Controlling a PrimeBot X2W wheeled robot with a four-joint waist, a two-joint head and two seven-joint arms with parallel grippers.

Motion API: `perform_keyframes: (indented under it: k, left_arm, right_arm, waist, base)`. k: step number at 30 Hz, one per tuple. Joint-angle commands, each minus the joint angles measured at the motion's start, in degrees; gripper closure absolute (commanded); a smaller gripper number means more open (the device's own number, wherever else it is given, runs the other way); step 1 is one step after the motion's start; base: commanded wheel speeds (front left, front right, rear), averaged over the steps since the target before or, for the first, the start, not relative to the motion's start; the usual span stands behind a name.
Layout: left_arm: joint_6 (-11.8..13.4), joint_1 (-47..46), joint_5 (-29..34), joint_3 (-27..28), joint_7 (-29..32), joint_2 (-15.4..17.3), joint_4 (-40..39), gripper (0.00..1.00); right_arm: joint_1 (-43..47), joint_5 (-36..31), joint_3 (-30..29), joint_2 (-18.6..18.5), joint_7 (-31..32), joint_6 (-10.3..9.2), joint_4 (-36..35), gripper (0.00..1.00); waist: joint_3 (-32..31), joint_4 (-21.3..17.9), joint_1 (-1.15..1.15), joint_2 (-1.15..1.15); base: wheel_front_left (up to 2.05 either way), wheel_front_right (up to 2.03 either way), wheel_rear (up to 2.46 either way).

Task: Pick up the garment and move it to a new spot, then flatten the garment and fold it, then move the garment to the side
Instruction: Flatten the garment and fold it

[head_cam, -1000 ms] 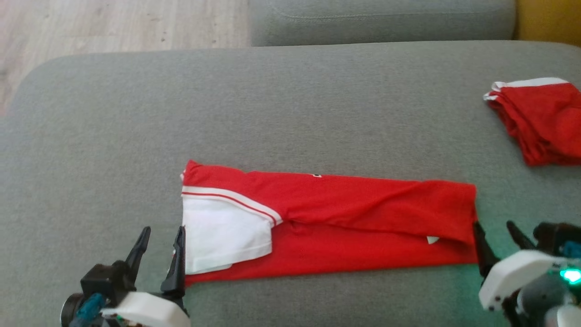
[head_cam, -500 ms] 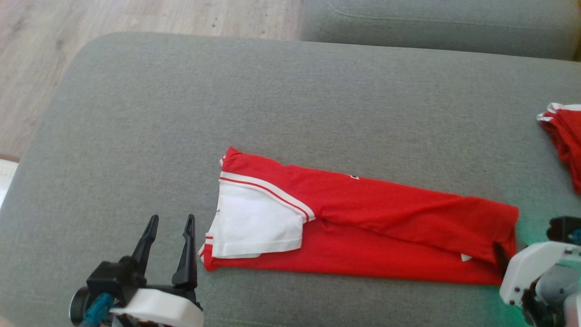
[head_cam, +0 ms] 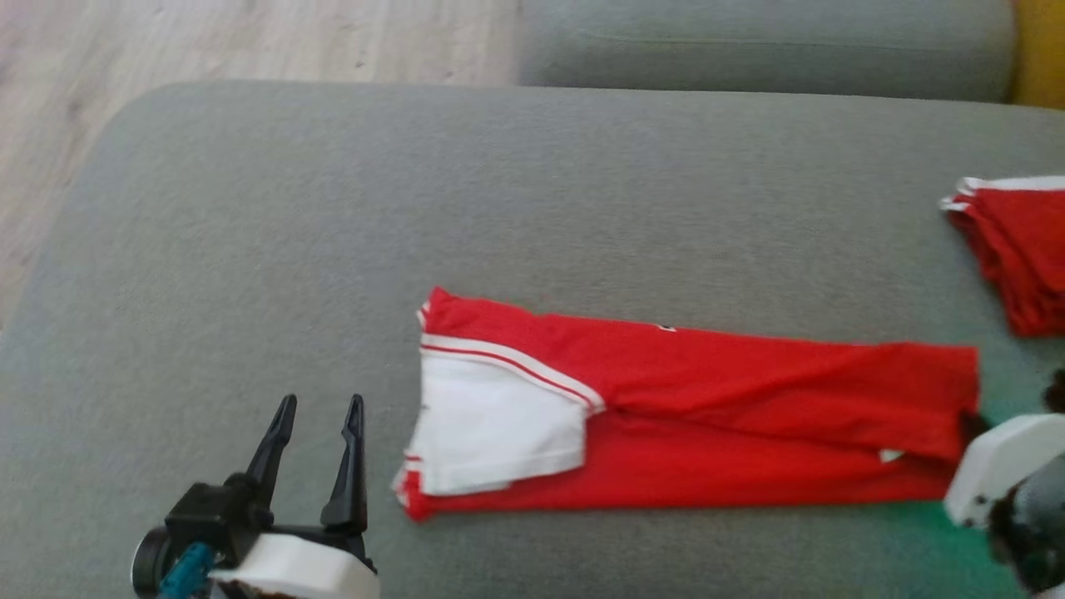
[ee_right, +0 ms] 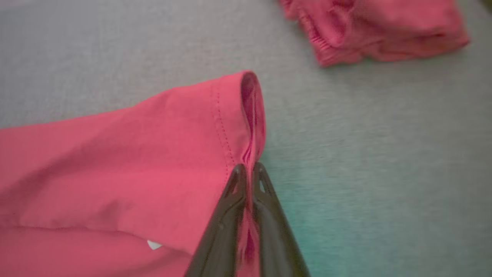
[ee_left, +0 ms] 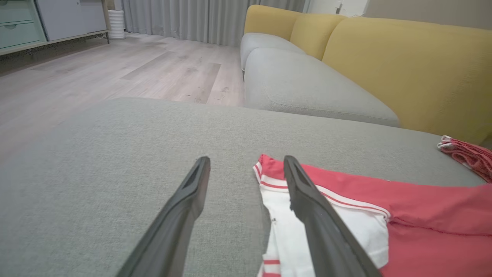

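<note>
My right pincer [ee_right: 249,167] is clenched on the red garment [head_cam: 707,416]. Its two dark fingers are pressed together on the stitched hem at the garment's right end, and a thin fold of red cloth shows between them. Just above my grip the hem bulges open into a small loop. The garment lies on the grey sofa cushion [head_cam: 499,208] in front of me, folded into a long narrow strip that runs from left to right. At its left end a white sleeve [head_cam: 499,424] with red-and-white striped trim is folded over the top. A small white tag [head_cam: 890,455] peeks out from under a fold near the right end. My left pincer [head_cam: 320,403] is released, its fingers spread wide and holding nothing. It sits beside the garment's left end with a strip of bare cushion between them. From my left wrist, the right-hand finger crosses in front of the white sleeve, and I cannot tell whether either fingertip touches the cushion. A second red bundle [head_cam: 1015,249] with white trim lies crumpled near the cushion's far right edge, apart from the garment I hold. A green glow tints the cushion beside my right wrist. Beyond the cushion are another grey seat [head_cam: 749,50], yellow backrests [ee_left: 403,65] and a pale wooden floor [head_cam: 208,42].
</note>
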Motion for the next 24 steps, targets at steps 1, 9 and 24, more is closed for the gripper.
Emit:
perform_keyframes:
  k: [1, 9, 24]
  left_arm:
    - [0.4, -0.8, 0.4, 2.0, -0.3, 0.8, -1.6, 0.00]
    - [0.2, -0.4, 0.3, 1.4, -0.9, -0.1, -1.1, 0.00]
    - [-0.4, -1.0, 0.2, 0.0, -0.6, -1.3, 0.7, 0.00]
  right_arm:
    - [-2.1, -0.1, 0.0, -2.7, -0.2, 0.37, -3.4, 1.00]
    - [0.9, 0.8, -4.4, -7.8, 4.7, 0.37, -10.7, 1.00]
    - [0.4, 7.4, 4.2, -0.6, 10.5, 0.37, -21.9, 1.00]
  waist:
    - [-0.8, -1.9, 0.00, 0.00]
    - [-1.5, -8.0, 0.00, 0.00]
    - [-4.0, -8.6, 0.00, 0.00]
  base:
    - [0.00, 0.00, 0.00]
    - [0.00, 0.00, 0.00]
    - [0.00, 0.00, 0.00]
